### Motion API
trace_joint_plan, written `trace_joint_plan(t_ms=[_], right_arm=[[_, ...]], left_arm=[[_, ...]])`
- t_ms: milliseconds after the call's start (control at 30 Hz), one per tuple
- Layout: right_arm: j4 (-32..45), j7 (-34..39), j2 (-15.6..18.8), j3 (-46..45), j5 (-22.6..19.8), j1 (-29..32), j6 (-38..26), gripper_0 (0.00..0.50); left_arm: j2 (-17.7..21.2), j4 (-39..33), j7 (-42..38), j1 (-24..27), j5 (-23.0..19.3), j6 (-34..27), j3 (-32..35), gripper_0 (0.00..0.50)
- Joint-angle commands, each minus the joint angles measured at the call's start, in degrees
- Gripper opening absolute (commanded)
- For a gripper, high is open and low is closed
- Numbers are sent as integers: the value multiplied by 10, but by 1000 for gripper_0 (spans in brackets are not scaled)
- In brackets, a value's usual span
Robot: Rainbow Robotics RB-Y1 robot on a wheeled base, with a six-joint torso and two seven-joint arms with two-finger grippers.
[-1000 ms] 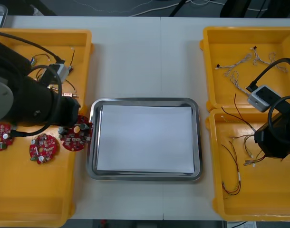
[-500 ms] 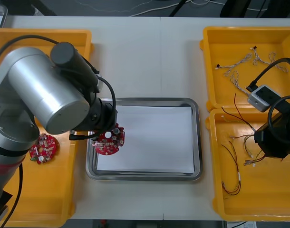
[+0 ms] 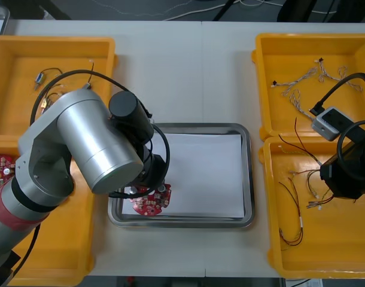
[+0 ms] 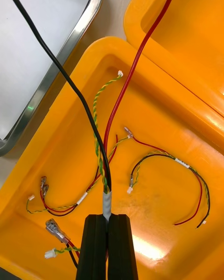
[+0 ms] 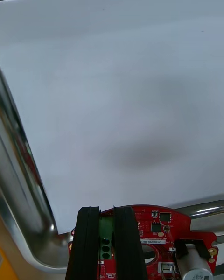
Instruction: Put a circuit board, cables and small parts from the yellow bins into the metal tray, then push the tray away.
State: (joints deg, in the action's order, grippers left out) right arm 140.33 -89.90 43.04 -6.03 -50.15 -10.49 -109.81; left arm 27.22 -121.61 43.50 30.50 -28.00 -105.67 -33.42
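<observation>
Round red circuit board is held by its green connector in left gripper's closed fingers over white-lined metal tray's near-left corner, half hidden under silver arm; black and red cable is pinched by right gripper above loose twisted cables in near-right yellow plastic bin.

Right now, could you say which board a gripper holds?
The board over the tray's near left corner, in the left gripper; two others lie in a left bin. The right gripper grips a cable over a right bin.
</observation>
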Motion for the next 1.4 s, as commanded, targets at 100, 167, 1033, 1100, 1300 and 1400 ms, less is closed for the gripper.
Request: trace_joint_plan(t_ms=[100, 167, 1033, 1100, 1300, 1400], right_arm=[[16, -26, 19, 6, 3, -11, -2, 0], [16, -26, 19, 6, 3, -11, -2, 0], [16, -26, 19, 6, 3, -11, -2, 0], [16, -26, 19, 6, 3, -11, -2, 0], [16, -26, 19, 6, 3, -11, -2, 0], [16, -26, 19, 6, 3, -11, -2, 0]], left_arm=[[4, 20, -33, 18, 24, 39, -32, 0], [7, 30, -31, 16, 28, 48, -35, 0], [52, 35, 4, -40, 60, 107, -49, 0], [53, 35, 4, -45, 69, 114, -52, 0], [53, 35, 7, -54, 73, 122, -52, 0], [53, 36, 9, -56, 76, 126, -53, 0]])
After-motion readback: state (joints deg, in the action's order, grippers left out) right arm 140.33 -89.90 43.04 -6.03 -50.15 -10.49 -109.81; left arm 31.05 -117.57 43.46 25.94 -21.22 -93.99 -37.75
